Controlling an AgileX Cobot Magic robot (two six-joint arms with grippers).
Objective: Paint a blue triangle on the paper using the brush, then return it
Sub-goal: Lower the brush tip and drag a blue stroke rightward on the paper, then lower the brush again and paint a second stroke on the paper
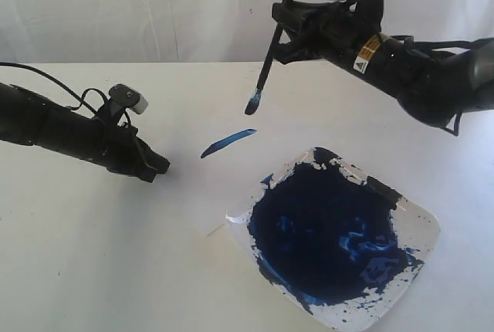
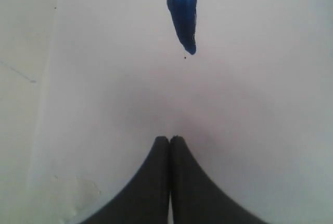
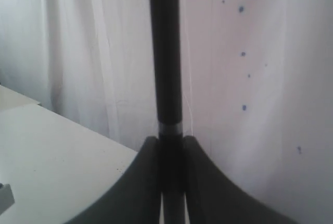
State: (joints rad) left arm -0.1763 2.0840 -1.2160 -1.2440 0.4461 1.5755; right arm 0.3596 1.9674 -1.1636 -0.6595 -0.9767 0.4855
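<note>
My right gripper point(image 1: 282, 35) is shut on the black handle of the brush point(image 1: 272, 46), held nearly upright in the air; its blue-stained tip point(image 1: 252, 103) hangs a little above the paper point(image 1: 185, 193). In the right wrist view the handle point(image 3: 165, 52) rises from between the fingers point(image 3: 143, 182). One slanted blue paint stroke point(image 1: 227, 143) lies on the paper below the tip; no full triangle shows. My left gripper point(image 1: 160, 166) rests shut and holding nothing on the paper, left of the stroke. The left wrist view shows the stroke point(image 2: 183, 8) ahead of the shut fingers point(image 2: 156, 177).
A square clear dish point(image 1: 423, 224) with a large dark blue paint pool point(image 1: 328, 235) sits at the front right, overlapping the paper's corner. A white curtain point(image 1: 154, 8) with a few blue specks hangs behind the table.
</note>
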